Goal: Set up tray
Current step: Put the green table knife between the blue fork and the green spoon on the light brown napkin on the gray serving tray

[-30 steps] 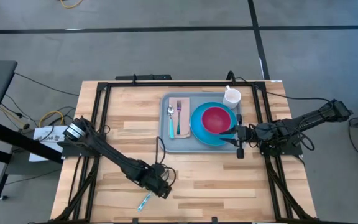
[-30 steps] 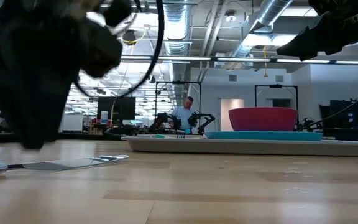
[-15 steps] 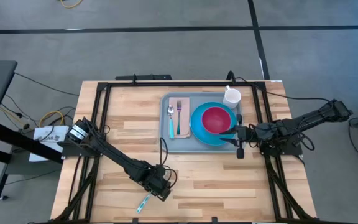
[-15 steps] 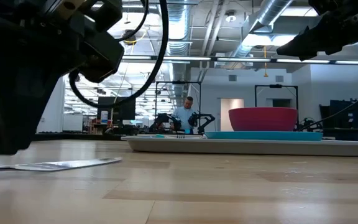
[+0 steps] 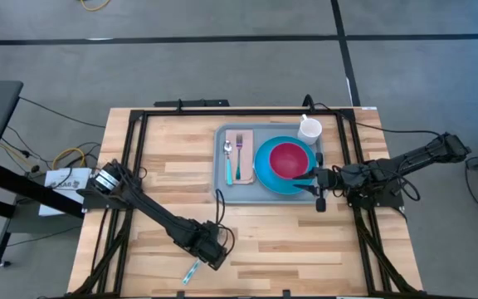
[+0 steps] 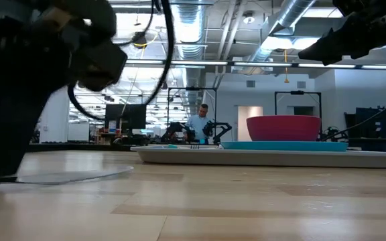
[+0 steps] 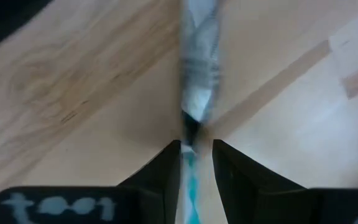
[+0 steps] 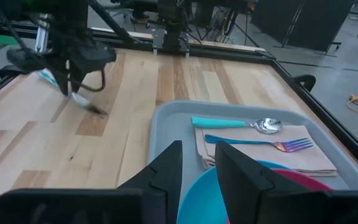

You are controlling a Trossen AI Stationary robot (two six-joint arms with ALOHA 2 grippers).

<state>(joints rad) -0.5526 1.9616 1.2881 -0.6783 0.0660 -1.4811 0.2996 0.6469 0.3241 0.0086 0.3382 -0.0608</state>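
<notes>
A knife (image 5: 191,272) with a teal handle (image 7: 190,180) and a metal blade (image 6: 79,177) lies flat on the wooden table near its front edge. My left gripper (image 7: 196,152) points down over it, open, with one finger on either side of the knife where handle meets blade. The grey-blue tray (image 5: 222,187) lies at the far middle and carries a blue plate (image 5: 265,178), a red bowl (image 5: 289,158), a napkin (image 5: 244,170), a fork (image 5: 240,154) and a spoon (image 5: 228,158). My right gripper (image 5: 312,177) hovers open above the plate's right rim. My left gripper comes at the knife from above, its fingertips (image 6: 5,175) down at the table top and straddling the handle's blade end (image 7: 189,163). A gap shows beside the handle, and I cannot tell whether either finger touches it. The knife lies flat on the table.
A white mug (image 5: 309,129) stands at the tray's far right corner. A black frame (image 5: 222,114) runs around the table's edges. Bare wood stretches between the knife and the tray (image 8: 166,124). A person sits in the room far behind the table.
My left gripper has sunk toward the table and shifted slightly toward the near edge, tipping steeper, so that its fingertips now stand around the knife.
</notes>
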